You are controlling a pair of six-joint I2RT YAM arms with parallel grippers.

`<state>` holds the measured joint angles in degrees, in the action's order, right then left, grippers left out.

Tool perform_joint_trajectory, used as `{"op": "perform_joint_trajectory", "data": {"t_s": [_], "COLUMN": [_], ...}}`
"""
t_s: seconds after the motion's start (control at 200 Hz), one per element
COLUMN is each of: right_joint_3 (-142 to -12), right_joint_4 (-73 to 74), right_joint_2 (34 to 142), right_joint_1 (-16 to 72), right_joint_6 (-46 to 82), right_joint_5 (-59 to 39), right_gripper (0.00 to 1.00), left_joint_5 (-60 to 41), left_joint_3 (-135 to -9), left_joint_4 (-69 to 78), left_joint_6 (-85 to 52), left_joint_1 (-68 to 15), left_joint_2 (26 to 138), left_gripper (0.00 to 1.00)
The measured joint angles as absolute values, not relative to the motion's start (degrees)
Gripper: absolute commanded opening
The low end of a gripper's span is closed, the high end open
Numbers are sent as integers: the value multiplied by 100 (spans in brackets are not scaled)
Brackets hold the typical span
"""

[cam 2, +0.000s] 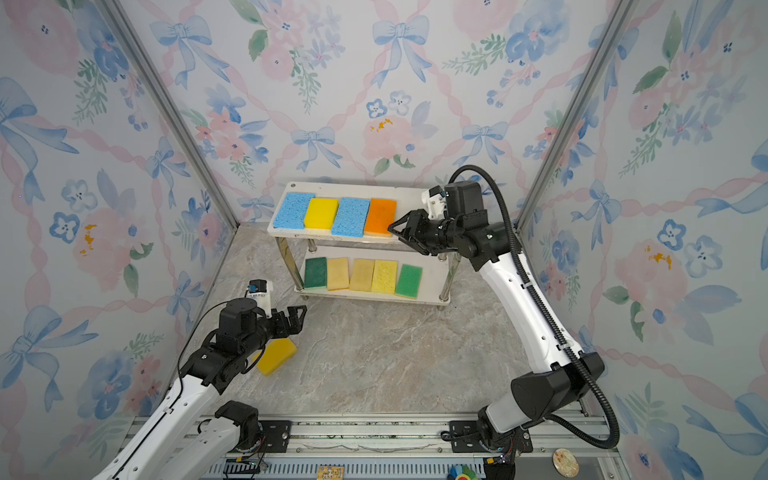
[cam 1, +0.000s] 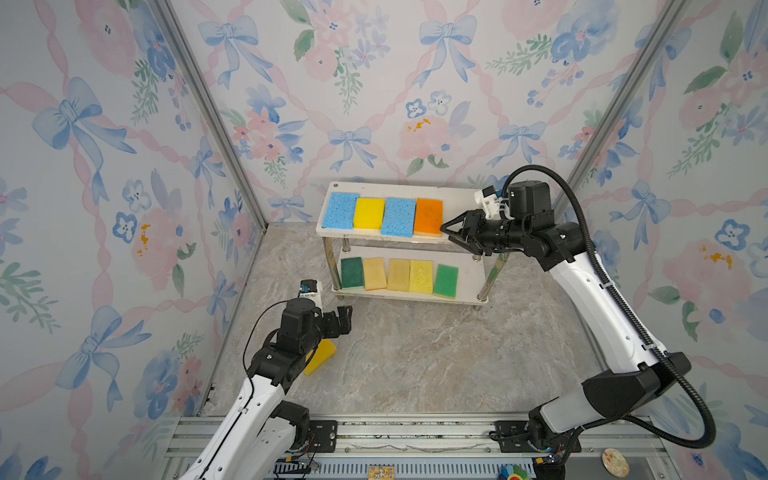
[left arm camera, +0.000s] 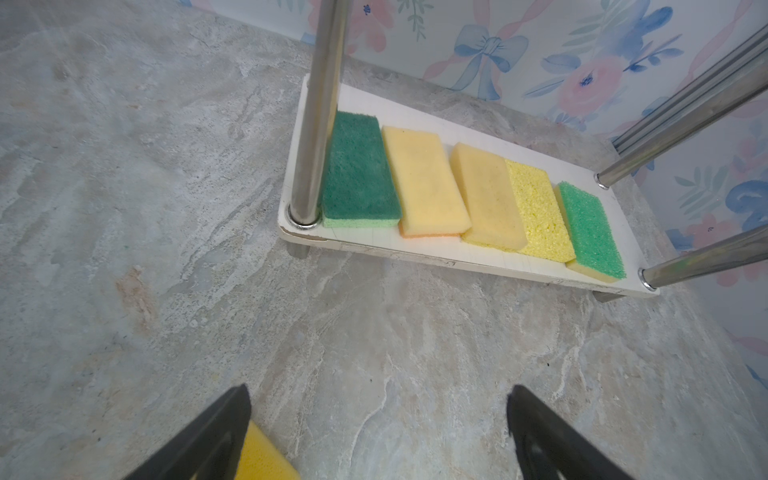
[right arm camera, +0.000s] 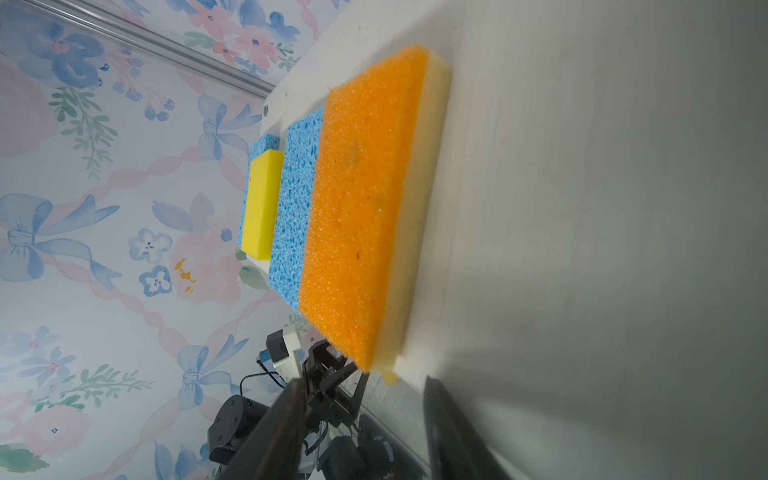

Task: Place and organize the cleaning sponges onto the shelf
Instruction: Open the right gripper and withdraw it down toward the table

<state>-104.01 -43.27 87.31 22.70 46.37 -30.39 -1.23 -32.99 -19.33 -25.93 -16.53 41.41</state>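
Observation:
The shelf (cam 1: pixel 457 198) (cam 2: pixel 411 198) stands at the back. Its top board carries a row of cleaning sponges: blue (cam 1: pixel 340 210), yellow (cam 1: pixel 368 213), blue (cam 1: pixel 399 217) and orange (cam 1: pixel 429 216) (right arm camera: pixel 365 199). Its lower board (left arm camera: pixel 415 120) holds dark green (left arm camera: pixel 357 166), two tan, yellow and light green (left arm camera: pixel 590 228) sponges. One more yellow sponge (cam 1: pixel 322 357) (left arm camera: pixel 262 457) lies on the floor under my left arm. My right gripper (cam 1: pixel 448 232) (right arm camera: pixel 365 384) is open at the orange sponge's front right corner, gripping nothing. Low over the floor, my left gripper (cam 1: pixel 348 319) (left arm camera: pixel 378 390) is open and empty.
Chrome legs (left arm camera: pixel 320 108) rise at the shelf corners. Floral walls with metal corner posts (cam 1: pixel 216 120) close in the back and sides. A metal rail (cam 1: pixel 415 432) runs along the front. Bare marble floor (cam 1: pixel 436 353) lies before the shelf.

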Motion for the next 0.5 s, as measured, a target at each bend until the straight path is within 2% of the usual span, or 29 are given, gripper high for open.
{"op": "perform_joint_trajectory", "data": {"t_s": [0.185,0.365,0.5], "right_joint_3": [-9467,-7338,-5999], "right_joint_4": [-4038,-3343,-2808], "right_joint_2": [7712,6206,5929], "right_joint_1": [2858,4517,5601], "right_joint_6": [4543,4755,5092], "right_joint_5": [-2545,-1559,-692], "right_gripper": [56,60,65], "left_joint_5": [8,395,620], "left_joint_3": [-3299,-3301,-3301], "left_joint_4": [-1935,-1944,-1953], "left_joint_6": [-2593,-2591,-2576], "left_joint_1": [-1653,-1651,-1636], "left_joint_2": [4060,3894,3710], "left_gripper": [98,98,98]}}
